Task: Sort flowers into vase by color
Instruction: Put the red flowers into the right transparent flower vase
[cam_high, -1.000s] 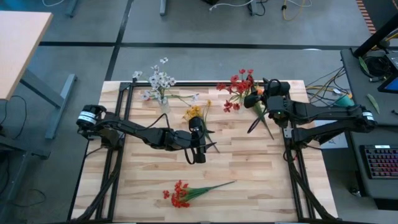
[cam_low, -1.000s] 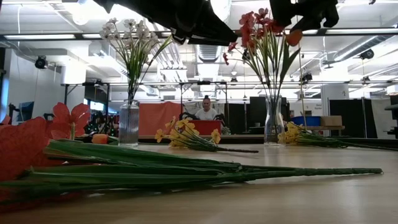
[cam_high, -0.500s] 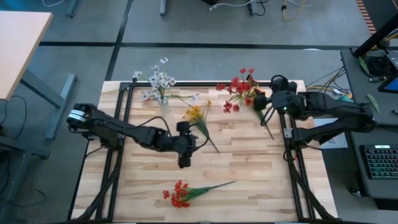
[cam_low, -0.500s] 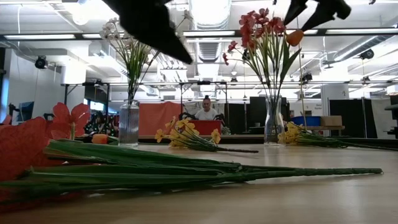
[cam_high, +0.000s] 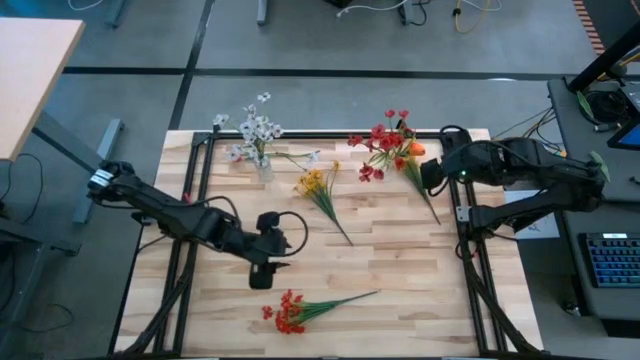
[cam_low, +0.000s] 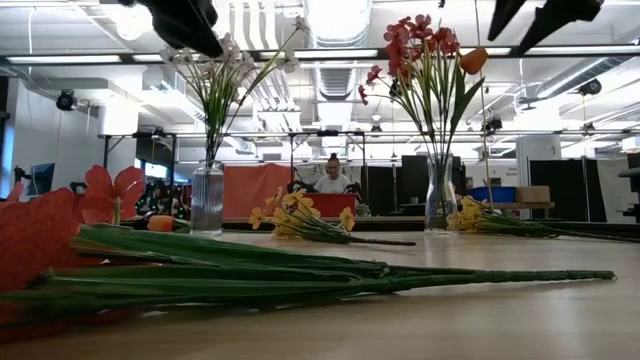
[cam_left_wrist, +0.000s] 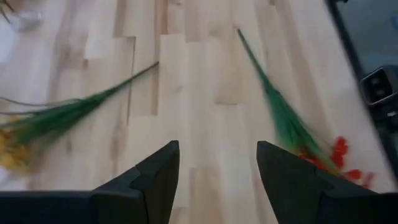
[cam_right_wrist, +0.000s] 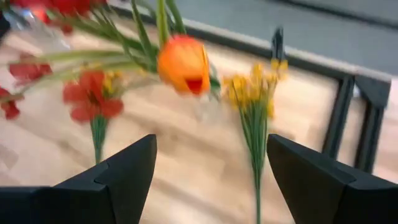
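the pale planked wooden worktop (cam_high: 400, 270) fills the high view, framed by dark rails, with bare wood between the scattered flowers. only the low view shows the room behind, where a person (cam_low: 333, 178) sits far off, and the two clear glass vases standing upright: one (cam_low: 207, 198) holds white blossoms (cam_high: 254, 130), the other (cam_low: 439, 193) red ones (cam_high: 385, 140) with a single orange bloom (cam_right_wrist: 184, 63).

the left tool (cam_high: 262, 275) hangs over the worktop's middle, just above a red spray (cam_high: 292, 311) lying near the front edge; its wrist view shows the fingers (cam_left_wrist: 155, 180) spread apart and empty, thin green stems slanting either side. the right tool (cam_high: 428, 172) sits by the red vase near the right rail, fingers (cam_right_wrist: 127, 171) wide with nothing between them.

a yellow spray (cam_high: 316, 186) lies flat mid-worktop, and another yellow spray (cam_right_wrist: 254, 99) lies beside the right rail.
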